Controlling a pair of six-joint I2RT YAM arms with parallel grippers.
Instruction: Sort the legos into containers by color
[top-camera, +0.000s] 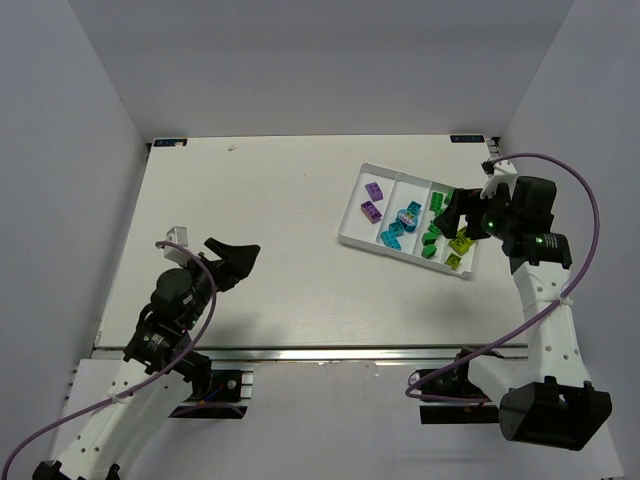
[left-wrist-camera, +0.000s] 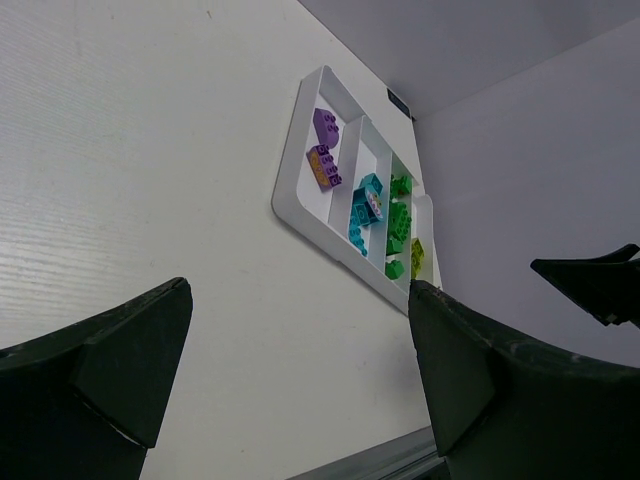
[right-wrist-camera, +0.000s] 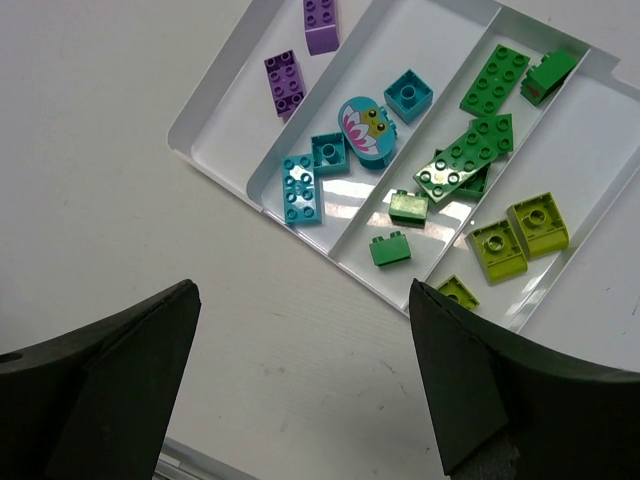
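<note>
- L pincer (left-wrist-camera: 300, 290): nearest me, over the left side of the table (top-camera: 280, 190), well apart from the tray. Jaws spread wide, nothing in them.
- Small white camera mounted on that arm.
- Tray (right-wrist-camera: 235, 140): on the table's right side, toward the far edge.
  - Left bin: purple bricks (right-wrist-camera: 285, 82).
  - Middle bin: teal bricks (right-wrist-camera: 300, 188) plus a round owl-face piece (right-wrist-camera: 362, 125).
  - Right end: green bricks (right-wrist-camera: 465, 160), then yellow-green bricks (right-wrist-camera: 497, 250).
  - Can't tell for sure if a wall runs btwn those last two lots.
- R pincer (right-wrist-camera: 303, 290): hangs above the tray's green end, jaws wide apart, holding nothing.
- Step, I reckon: last check/tidy, as I see no brick outside the tray.
- If a yellow-green one needs shifting:
  - come straight down w/ one finger each side of its short width;
  - close gently;
  - lift clear of the rim before going sideways.
- In the way:
  - greens lie bunched and touching, so a finger could nudge a neighbour;
  - tray is prob. light and may slide;
  - rim and dividers could catch a fingertip.
- Farther off: side wall (top-camera: 590, 80) is close to my R arm and its purple cable (top-camera: 596, 220) loops outward, so keep that elbow in.
</note>
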